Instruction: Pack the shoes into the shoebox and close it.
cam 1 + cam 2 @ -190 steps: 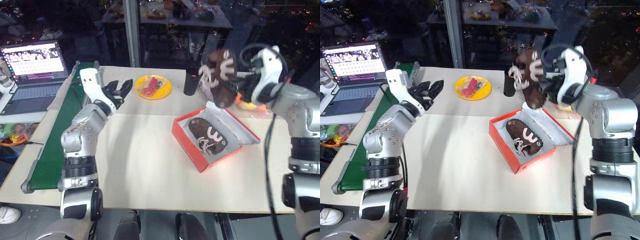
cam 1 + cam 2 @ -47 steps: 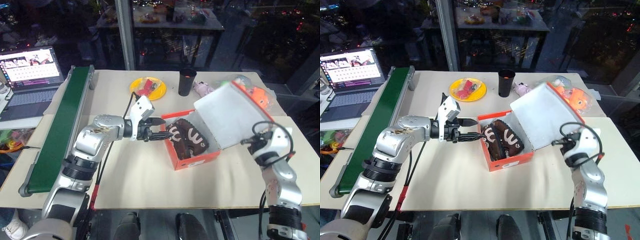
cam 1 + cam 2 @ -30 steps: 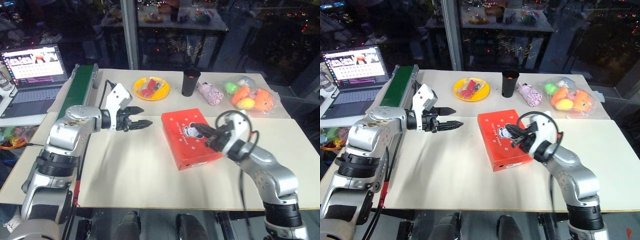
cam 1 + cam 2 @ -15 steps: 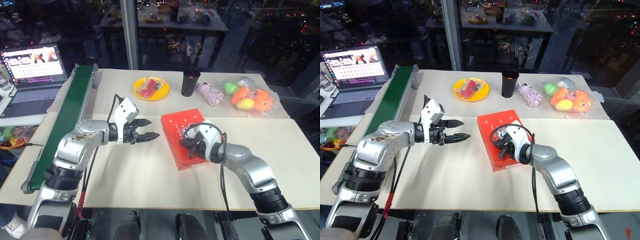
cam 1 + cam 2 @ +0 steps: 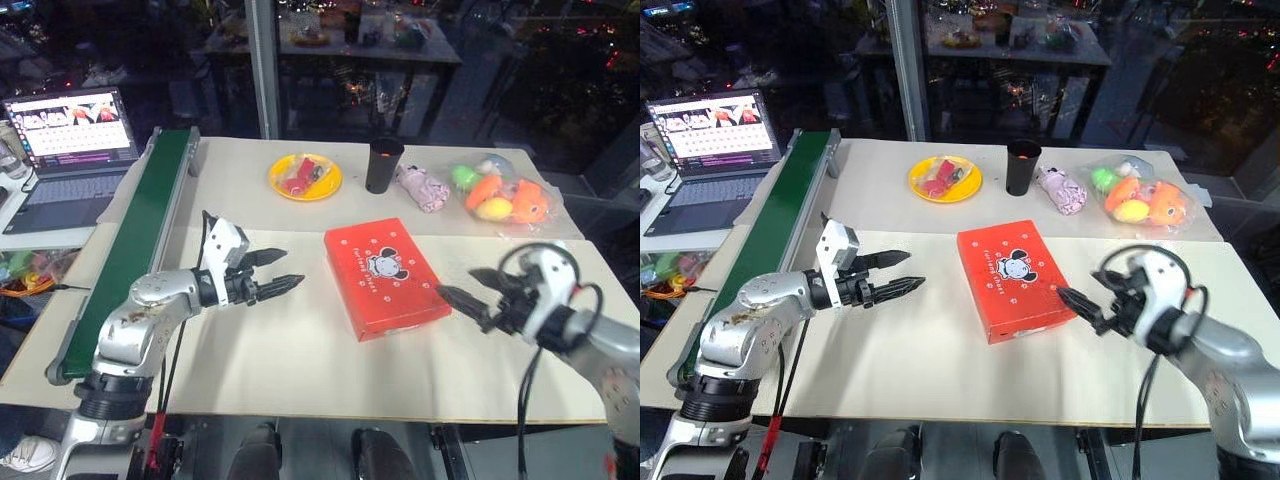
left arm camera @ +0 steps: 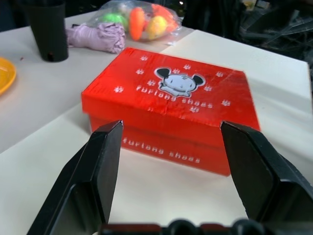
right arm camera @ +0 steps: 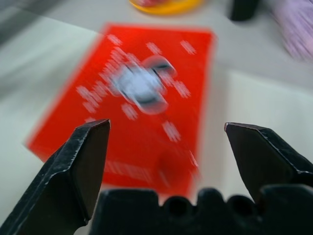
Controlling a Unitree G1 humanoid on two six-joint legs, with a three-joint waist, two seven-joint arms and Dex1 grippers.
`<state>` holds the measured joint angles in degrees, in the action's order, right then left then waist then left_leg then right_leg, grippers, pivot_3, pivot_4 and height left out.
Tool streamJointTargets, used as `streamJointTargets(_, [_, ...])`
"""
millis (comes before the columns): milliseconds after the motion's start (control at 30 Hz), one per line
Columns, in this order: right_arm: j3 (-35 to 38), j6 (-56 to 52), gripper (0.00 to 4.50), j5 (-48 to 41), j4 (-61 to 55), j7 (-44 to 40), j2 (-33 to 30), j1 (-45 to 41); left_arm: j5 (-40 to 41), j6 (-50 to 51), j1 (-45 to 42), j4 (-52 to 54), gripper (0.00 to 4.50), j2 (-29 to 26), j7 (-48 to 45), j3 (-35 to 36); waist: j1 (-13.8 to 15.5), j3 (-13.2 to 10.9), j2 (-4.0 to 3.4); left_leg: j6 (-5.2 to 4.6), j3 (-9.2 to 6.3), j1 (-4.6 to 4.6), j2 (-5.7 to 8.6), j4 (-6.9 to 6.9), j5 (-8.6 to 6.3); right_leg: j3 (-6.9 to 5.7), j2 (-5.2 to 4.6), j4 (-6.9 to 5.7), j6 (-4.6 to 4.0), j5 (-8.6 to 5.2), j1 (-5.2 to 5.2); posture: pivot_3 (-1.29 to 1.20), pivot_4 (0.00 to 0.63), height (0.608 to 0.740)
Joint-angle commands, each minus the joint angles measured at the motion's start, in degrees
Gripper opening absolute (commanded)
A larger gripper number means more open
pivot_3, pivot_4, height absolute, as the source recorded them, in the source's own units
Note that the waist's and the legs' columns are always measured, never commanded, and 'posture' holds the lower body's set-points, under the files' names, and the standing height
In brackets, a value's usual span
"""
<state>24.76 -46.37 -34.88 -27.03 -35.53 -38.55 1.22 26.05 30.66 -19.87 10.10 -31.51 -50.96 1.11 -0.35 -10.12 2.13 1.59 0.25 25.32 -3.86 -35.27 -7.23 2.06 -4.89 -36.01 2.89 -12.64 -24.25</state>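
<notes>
Probably a lab — laptop (image 5: 70,135), conveyor belt (image 5: 135,245)

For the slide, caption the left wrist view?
Open left pincer faces the closed red shoebox, mouse logo up, on the table.

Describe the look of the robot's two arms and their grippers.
Both arms are silver-grey metal segments with black joints and a white wrist housing. Black cables loop along each. The left gripper and right gripper each carry two black, tapered fingers.
</notes>
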Motion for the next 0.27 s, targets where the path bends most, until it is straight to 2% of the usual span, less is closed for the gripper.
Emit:
streamJointTargets(33, [3.9, 6.9, 4.47, 2.6, 0.8, 2.2, 3.5, 4.2, -1.1, -4.0, 3.2, 1.0, 3.38, 0.8, 1.4, 0.6, -0.1, 0.1, 0.02, 0.0, 0.0, -0.06, -0.01, 0.0, 0.0, -0.01, 0.0, 0.0, 0.0, 0.0, 0.06, 0.0, 0.15, 0.736])
streamJointTargets(267, [0.4, 19.4, 4.47, 9.4, 7.1, 5.2, 11.2, 9.3, -8.3, -14.7, 9.3, -5.5, 3.38, 5.5, 7.4, -0.6, -0.3, 0.1, -0.01, 0.01, 0.05, -0.12, -0.01, -0.01, -0.01, 0.05, 0.0, 0.04, 0.0, -0.01, 0.07, 0.0, 0.15, 0.736])
